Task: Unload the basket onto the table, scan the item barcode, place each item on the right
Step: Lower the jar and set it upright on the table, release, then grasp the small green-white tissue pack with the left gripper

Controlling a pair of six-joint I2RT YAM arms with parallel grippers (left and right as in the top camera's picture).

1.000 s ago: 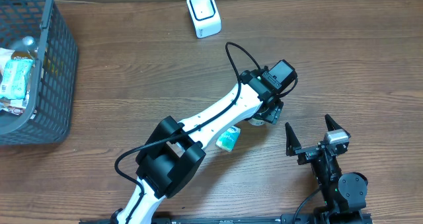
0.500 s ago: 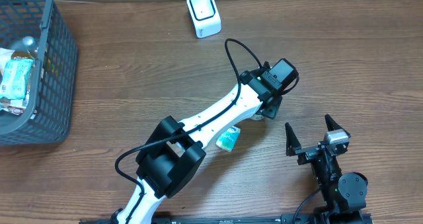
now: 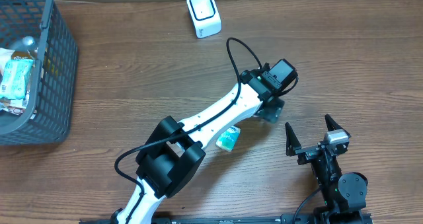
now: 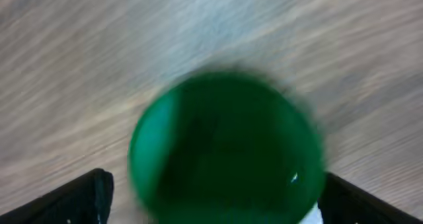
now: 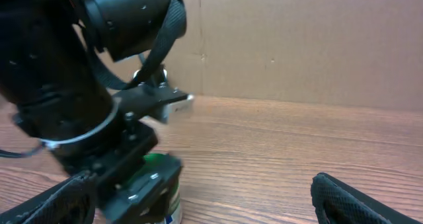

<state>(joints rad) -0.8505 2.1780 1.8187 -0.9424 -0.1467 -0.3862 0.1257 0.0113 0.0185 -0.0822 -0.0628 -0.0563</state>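
The item is a small white jar with a green lid [image 4: 225,151], standing on the table. Its lid fills the left wrist view, blurred. My left gripper [image 4: 215,199] hangs right over it, open, with one finger on each side of the lid. In the overhead view the left gripper [image 3: 269,110] hides the jar. The right wrist view shows the jar [image 5: 173,204] under the left gripper's black jaws. A white barcode scanner [image 3: 203,14] stands at the table's far edge. My right gripper [image 3: 309,139] is open and holds nothing, near the front right.
A small teal packet [image 3: 227,139] lies beside the left arm. A dark plastic basket [image 3: 56,85] with several packaged goods sits at the left edge. A cardboard wall [image 5: 297,45] runs behind the table.
The left gripper's jaws have spread wider over the jar. The white part of the jar that showed beside the gripper in the overhead view is now covered. The right arm has not moved.
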